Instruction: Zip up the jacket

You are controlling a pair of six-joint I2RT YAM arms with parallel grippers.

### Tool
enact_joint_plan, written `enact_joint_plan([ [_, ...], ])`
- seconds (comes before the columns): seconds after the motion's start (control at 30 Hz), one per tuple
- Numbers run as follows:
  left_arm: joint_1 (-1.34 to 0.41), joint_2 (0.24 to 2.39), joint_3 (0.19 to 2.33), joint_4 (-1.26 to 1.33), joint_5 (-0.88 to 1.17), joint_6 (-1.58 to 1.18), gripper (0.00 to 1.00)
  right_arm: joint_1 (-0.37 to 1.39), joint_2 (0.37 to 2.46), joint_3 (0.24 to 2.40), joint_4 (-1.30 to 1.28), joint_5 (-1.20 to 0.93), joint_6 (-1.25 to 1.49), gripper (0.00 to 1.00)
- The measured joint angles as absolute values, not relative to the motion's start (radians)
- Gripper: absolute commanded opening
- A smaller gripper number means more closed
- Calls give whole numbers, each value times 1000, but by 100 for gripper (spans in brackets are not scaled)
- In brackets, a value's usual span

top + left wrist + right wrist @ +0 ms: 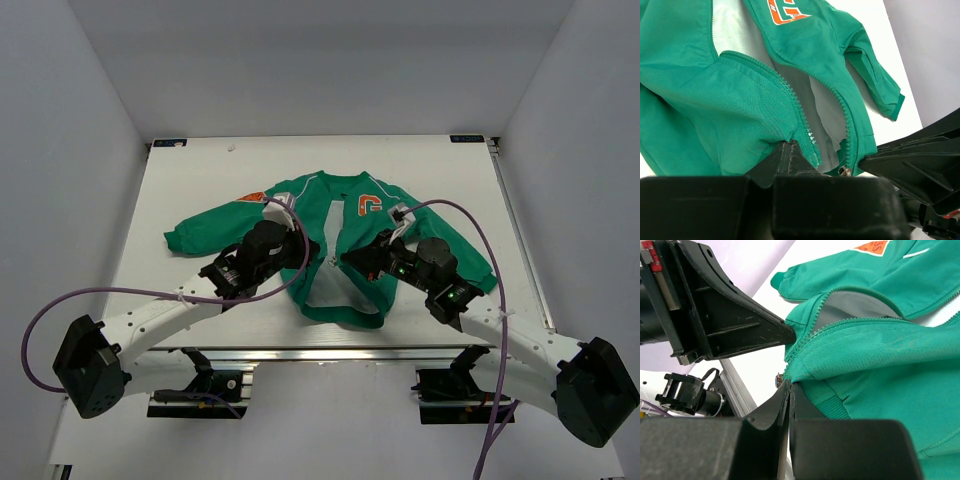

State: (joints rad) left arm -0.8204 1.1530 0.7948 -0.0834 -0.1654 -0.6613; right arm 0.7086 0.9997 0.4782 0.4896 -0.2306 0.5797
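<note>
Item: green jacket (350, 225), front unzipped, lying on the table (200, 165) with its collar away from the arms; left gripper (788, 145) clamped on one front panel's hem corner beside the zipper teeth; right gripper (790, 387) clamped on the opposite hem by the slider (778, 380), apparently to bring both zipper ends together.

Your right gripper (789, 387) has its black fingers pressed together on the bottom corner of the small green zip-front jacket (880, 355) — the left gripper (784, 333) pinches the opposite zipper edge. The metal glint (778, 380) beside them may be the slider.
</note>
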Motion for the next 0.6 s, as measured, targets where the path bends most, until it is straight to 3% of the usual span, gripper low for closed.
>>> enact_joint_plan([
  [0.6,-820,1153,775,-52,-157,-651,0,709,1037,498,458,-232,622,0],
])
